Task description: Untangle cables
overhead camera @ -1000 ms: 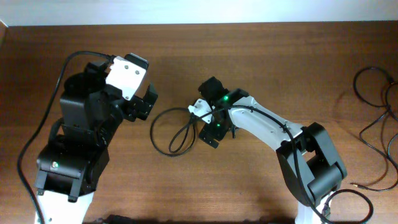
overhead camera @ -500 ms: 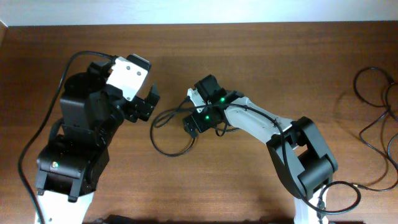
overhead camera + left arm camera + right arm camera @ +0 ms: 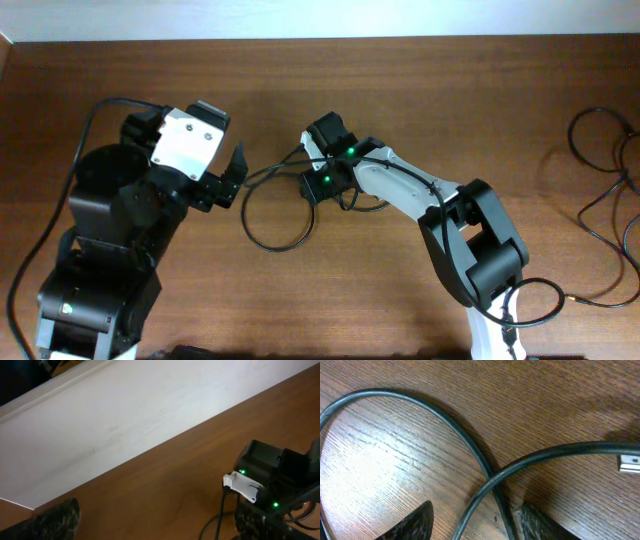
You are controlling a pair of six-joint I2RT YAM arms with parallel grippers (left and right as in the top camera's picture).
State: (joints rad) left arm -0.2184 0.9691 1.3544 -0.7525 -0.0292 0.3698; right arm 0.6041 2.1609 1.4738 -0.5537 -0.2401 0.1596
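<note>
A thin black cable lies in a loop point(image 3: 268, 243) on the brown table between the arms. In the right wrist view two strands of it cross point(image 3: 491, 478), and a small metal plug point(image 3: 630, 462) shows at the right edge. My right gripper point(image 3: 313, 186) is low over the loop's right side. Its fingers point(image 3: 477, 522) are open, one on each side of the crossing strands. My left gripper point(image 3: 234, 178) is open and empty at the loop's left side. In the left wrist view its fingers point(image 3: 155, 525) are wide apart, with a strand point(image 3: 220, 515) near the right finger.
More thin black cables point(image 3: 600, 200) loop at the table's far right edge. A pale wall strip point(image 3: 125, 420) borders the table's far side. The right arm's wrist point(image 3: 270, 480), with green lights, fills the lower right of the left wrist view.
My right gripper has moved left and slightly up onto the loop's right side. The left arm has turned and shifted down and left, its gripper still beside the loop.
</note>
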